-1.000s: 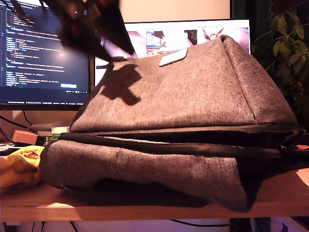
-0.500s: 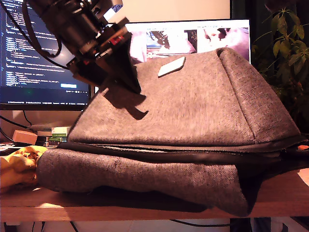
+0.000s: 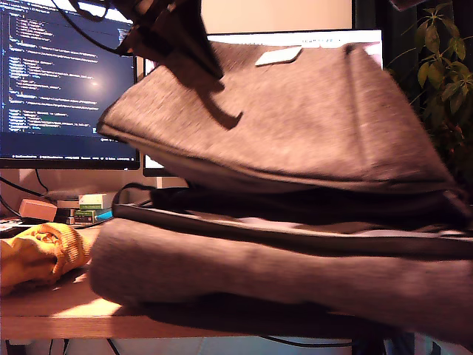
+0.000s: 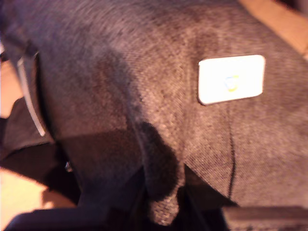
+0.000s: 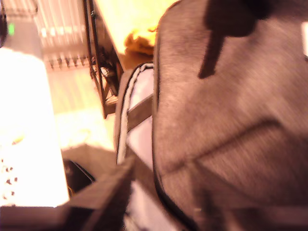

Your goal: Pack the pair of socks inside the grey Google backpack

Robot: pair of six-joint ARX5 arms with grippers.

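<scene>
The upper panel of the grey Google backpack [image 3: 295, 126] is held raised by my first gripper [image 4: 161, 211], whose jaws are closed on a fold of its fabric — a dark opening gapes beneath. The pair of socks [image 3: 37, 255] lies on the table [image 3: 66, 310] at the exterior view's left, just beside the bag's lower half, outside it. Whether my second gripper [image 5: 159, 211] is closed cannot be told — only blurred fabric shows at it. The monitors [image 3: 59, 81] behind obstruct nothing

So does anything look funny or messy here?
The grey backpack gapes open: my first gripper is pinching its top flap up, showing the dark inside. The yellow socks sit outside on the table, at the exterior view's left, not packed yet.
</scene>
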